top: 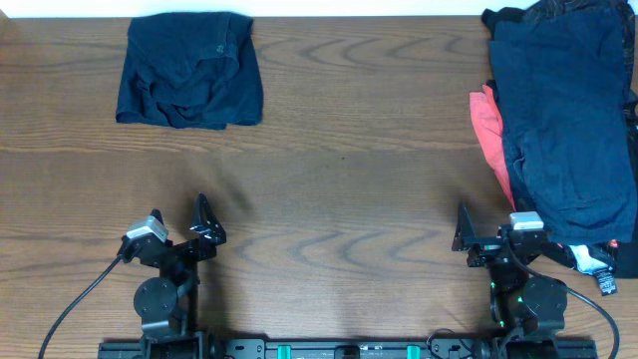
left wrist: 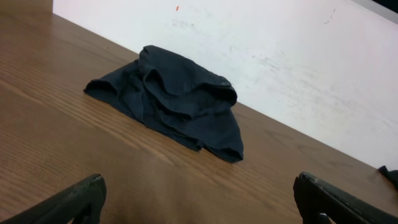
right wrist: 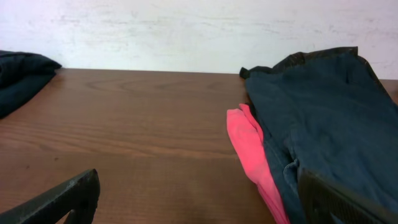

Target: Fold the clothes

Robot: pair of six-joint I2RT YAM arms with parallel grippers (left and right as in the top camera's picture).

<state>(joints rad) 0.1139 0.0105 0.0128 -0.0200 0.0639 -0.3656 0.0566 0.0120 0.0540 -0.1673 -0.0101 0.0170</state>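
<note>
Shorts [top: 189, 70] lie crumpled well ahead of the spread left jaws.

Table [top: 339, 179] middle open; crumpled shorts [top: 189, 70] far-left, clothes pile [top: 568, 130] right edge.

You see the right shorts [top: 563, 120] run off the overhead's right edge. They cover most of the pink cloth [top: 490, 130] beneath. The label [top: 601, 274] at their near end is too small to read.
</note>
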